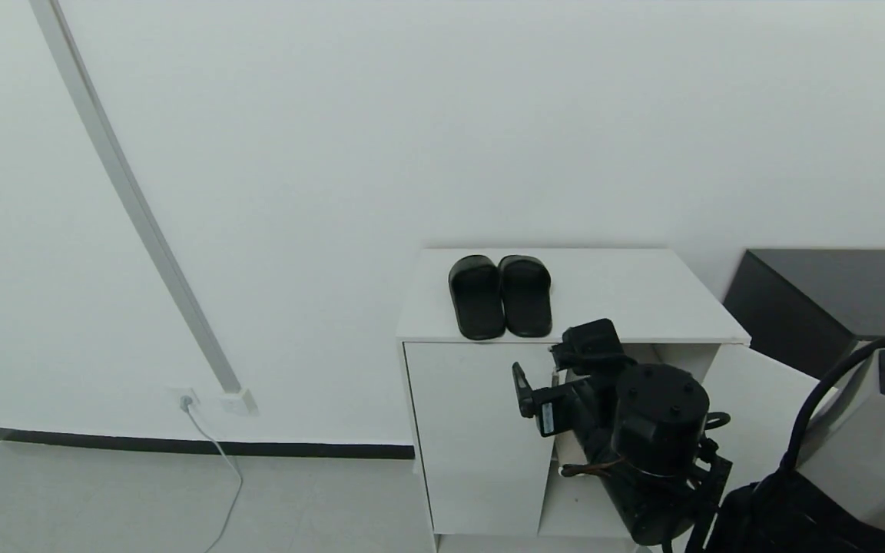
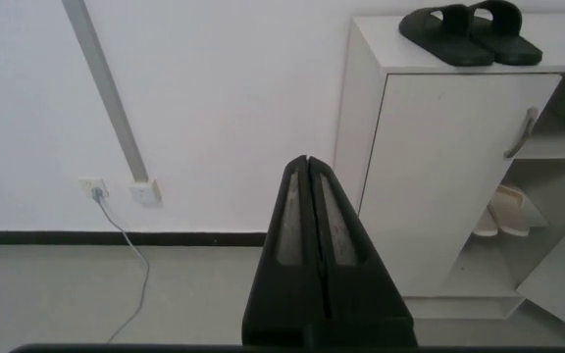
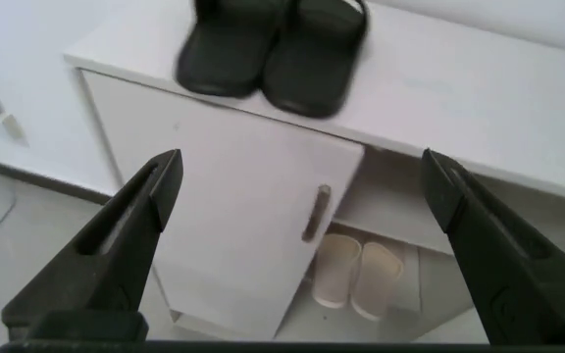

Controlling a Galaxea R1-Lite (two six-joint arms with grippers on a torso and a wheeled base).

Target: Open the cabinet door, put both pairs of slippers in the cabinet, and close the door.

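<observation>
Evidently the second pair is in hand: the pale slippers sit on a shelf inside the open white wooden cabinet, while the black rubber slides lie at its top's front edge. The right gripper hangs wide open before them; the left gripper is closed, empty. Next, I judge, comes a grasp pinching both slides together.

Black slippers, cream slippers, white cabinet.
</observation>
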